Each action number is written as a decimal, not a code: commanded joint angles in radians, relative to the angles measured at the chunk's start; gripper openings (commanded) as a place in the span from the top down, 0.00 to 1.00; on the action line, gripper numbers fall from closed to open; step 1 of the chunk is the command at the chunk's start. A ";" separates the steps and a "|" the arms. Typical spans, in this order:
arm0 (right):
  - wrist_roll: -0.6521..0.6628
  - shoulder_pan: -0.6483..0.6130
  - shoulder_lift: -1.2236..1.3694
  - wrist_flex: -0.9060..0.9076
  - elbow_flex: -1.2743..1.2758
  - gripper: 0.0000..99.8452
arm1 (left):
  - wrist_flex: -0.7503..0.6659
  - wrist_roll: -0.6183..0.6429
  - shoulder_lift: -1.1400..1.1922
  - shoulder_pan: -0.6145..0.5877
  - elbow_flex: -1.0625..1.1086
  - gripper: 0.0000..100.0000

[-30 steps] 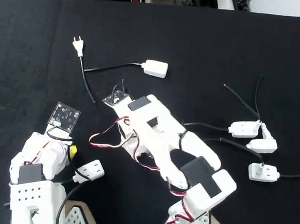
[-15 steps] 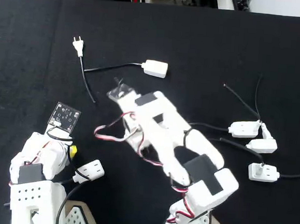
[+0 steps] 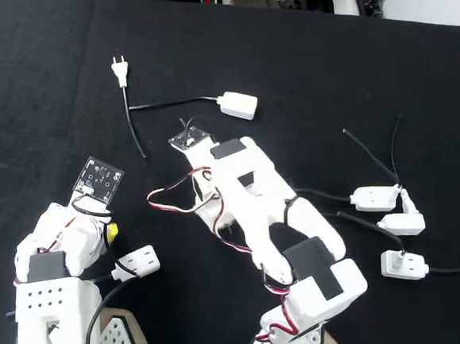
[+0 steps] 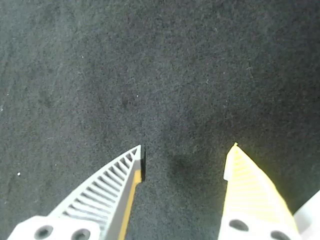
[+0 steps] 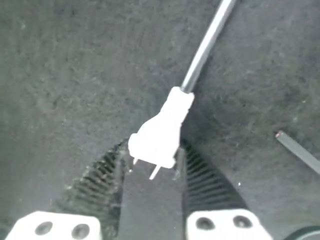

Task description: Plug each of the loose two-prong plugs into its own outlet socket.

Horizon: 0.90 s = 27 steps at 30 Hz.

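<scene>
My right gripper [image 5: 152, 148] is shut on a white two-prong plug [image 5: 157, 134], whose prongs point back toward the wrist and whose black cable [image 5: 207, 42] runs away over the cloth. From above, that gripper [image 3: 186, 138] sits well short of a white outlet socket [image 3: 238, 105]. Another loose plug [image 3: 119, 71] lies at the far left. On the right edge lie three white sockets [image 3: 375, 198], [image 3: 402, 224], [image 3: 403, 264]. My left gripper [image 4: 186, 149] hangs open over bare black cloth, and the left arm [image 3: 61, 242] is folded at the near left.
A white socket block [image 3: 138, 260] lies beside the left arm's base. Black cables [image 3: 134, 125] trail from the far-left plug and socket, and thin cable ends [image 3: 367, 155] lie behind the right sockets. The table is covered in black cloth [image 3: 341, 77].
The right arm has carried the held plug a little farther from its base, toward the white socket at the upper middle. The left arm has stayed still.
</scene>
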 commanded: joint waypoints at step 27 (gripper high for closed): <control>-0.074 -0.084 -0.015 -0.003 -0.007 0.74 | 0.000 -0.005 -0.009 0.008 -0.007 0.73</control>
